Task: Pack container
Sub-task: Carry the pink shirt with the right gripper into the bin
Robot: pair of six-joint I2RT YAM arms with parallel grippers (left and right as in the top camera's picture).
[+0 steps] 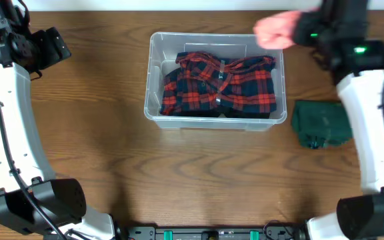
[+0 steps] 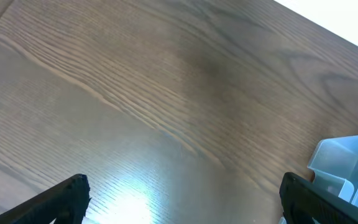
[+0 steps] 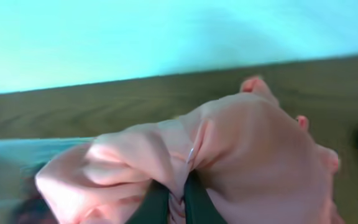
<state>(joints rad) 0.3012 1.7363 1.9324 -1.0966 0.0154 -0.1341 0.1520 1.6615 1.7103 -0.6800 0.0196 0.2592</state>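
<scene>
The clear plastic container [image 1: 153, 73] stands mid-table with a red and navy plaid garment [image 1: 219, 83] folded inside. A corner of the container [image 2: 344, 163] shows at the right of the left wrist view. My right gripper [image 1: 292, 31] is shut on a bunched pink garment [image 1: 277, 29], held in the air at the container's far right corner. In the right wrist view the fingers [image 3: 156, 205] pinch a fold of the pink garment [image 3: 229, 149]. My left gripper [image 2: 182, 208] is open over bare wood at the far left of the table, holding nothing.
A folded dark green garment [image 1: 320, 123] lies on the table right of the container, partly under my right arm [image 1: 372, 120]. My left arm [image 1: 5, 113] runs along the table's left side. A wall edge shows beyond the table in the wrist views.
</scene>
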